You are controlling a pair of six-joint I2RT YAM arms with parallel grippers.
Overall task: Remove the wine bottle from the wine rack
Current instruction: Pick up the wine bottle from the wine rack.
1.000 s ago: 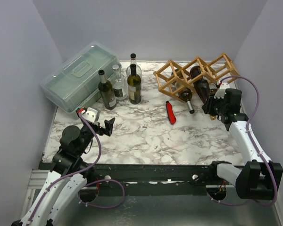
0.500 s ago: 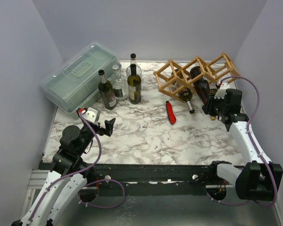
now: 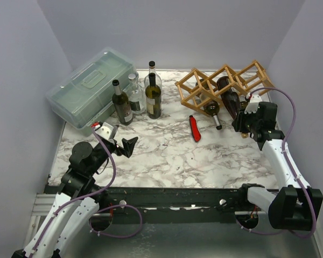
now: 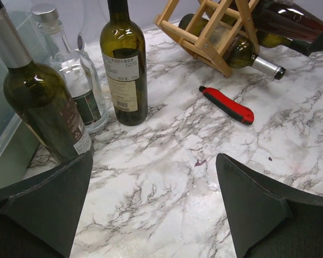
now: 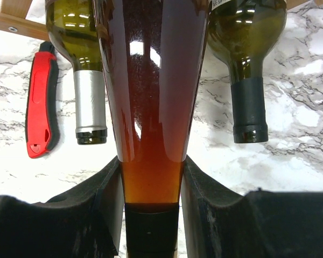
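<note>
Neck of dark amber glass bottle clenched in my right tool; its body extends away into light-brown wooden lattice rack.

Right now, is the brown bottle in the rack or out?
In. The brown bottle lies with its body inside a cell of the wine rack; the right hand is shut on its neck.
</note>
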